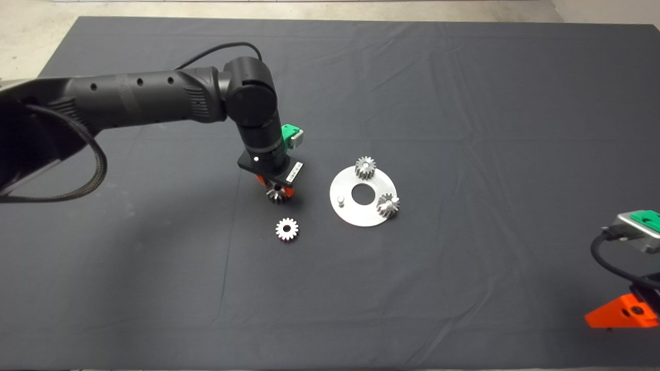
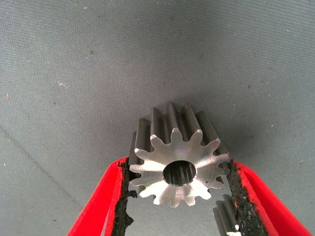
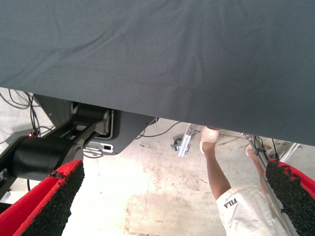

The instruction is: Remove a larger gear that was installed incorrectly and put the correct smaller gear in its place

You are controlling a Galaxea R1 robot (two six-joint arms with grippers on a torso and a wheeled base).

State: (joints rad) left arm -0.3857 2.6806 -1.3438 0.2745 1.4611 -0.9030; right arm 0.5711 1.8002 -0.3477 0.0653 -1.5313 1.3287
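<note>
Parked at the lower right edge of the head view, the right gripper (image 1: 621, 312) waits idle, while the left gripper (image 1: 278, 190) hangs near the middle of the frame, clenched on the larger gear (image 1: 277, 194) just above the mat (image 1: 464, 103). Below it, apart on the cloth, lies the smaller gear (image 1: 287, 229), bright and short-toothed. To the right sits the round plate (image 1: 346, 210) with two small gears (image 1: 365, 167) on its upper and right rim and a bare peg (image 1: 340, 199) at its left. From the left wrist view, the larger gear (image 2: 179, 162) fills the lower middle, pinched across its tooth tips between the black pads (image 2: 120, 196); it looks solid steel, heavy for its size, stiff and slick, so I judge the flanks the sensible hold, though teeth could slip on the worn foam. Grey, long pointed teeth, dark bore. From the right wrist view, that gripper (image 3: 172, 206) stands released, with a person's legs (image 3: 221, 182) beyond the mat's edge.
</note>
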